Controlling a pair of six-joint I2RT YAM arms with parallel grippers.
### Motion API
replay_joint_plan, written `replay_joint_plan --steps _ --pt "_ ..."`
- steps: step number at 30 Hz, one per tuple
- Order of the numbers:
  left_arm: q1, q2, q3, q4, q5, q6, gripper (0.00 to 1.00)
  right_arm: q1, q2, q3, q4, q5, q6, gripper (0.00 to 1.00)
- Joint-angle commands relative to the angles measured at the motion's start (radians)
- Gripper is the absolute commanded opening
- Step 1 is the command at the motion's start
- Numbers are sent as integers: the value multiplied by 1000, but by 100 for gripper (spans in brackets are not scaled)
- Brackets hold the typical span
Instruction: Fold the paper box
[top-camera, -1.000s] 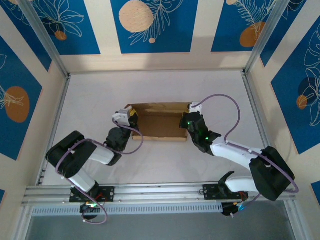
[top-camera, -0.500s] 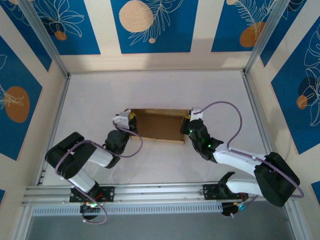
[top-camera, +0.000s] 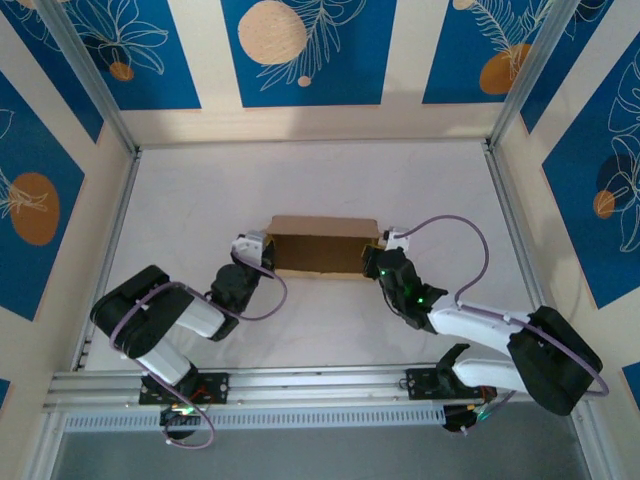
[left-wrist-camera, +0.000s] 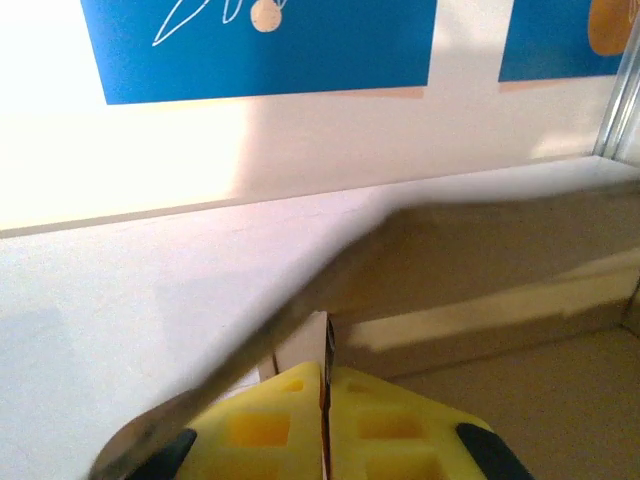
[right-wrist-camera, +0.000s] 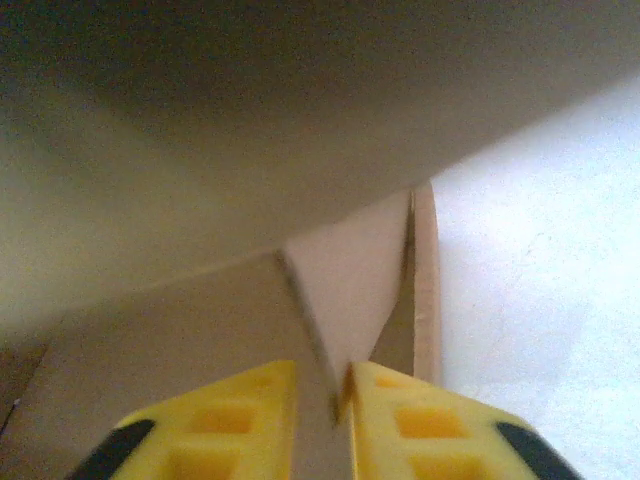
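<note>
The paper box (top-camera: 320, 252), plain brown cardboard, lies mid-table with a long panel tilted up over its tray. My left gripper (top-camera: 263, 246) is at its left end, and its yellow fingers (left-wrist-camera: 270, 410) are shut on the thin upright side wall (left-wrist-camera: 303, 345). At the right end sits my right gripper (top-camera: 379, 254). In the right wrist view its jaws (right-wrist-camera: 322, 372) stand slightly apart, with the edge of a cardboard flap (right-wrist-camera: 350, 270) running loosely between them. A large blurred panel (right-wrist-camera: 250, 130) hangs over that view.
White tabletop (top-camera: 200, 190) surrounds the box, with free room behind and on both sides. Aluminium frame posts (top-camera: 110, 110) and patterned blue walls close in the workspace. A metal rail (top-camera: 320, 385) with the arm bases runs along the near edge.
The box has been drawn nearer and its long panel has risen. Both grippers moved with its ends. The right jaws have parted from shut; the left stayed clamped.
</note>
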Motion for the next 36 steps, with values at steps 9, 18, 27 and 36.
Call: replay_joint_plan --steps 9,18,27,36 --pt "-26 4 -12 -12 52 122 3 7 -172 -65 -88 -43 5 67" --pt "-25 3 -6 -12 58 126 3 -1 -537 -76 -340 -230 -30 76" --pt "-27 9 3 -12 65 117 0 -19 -857 44 -812 -283 146 59" --pt "-26 -6 -1 -12 101 110 1 -93 -597 409 -1077 -269 196 50"
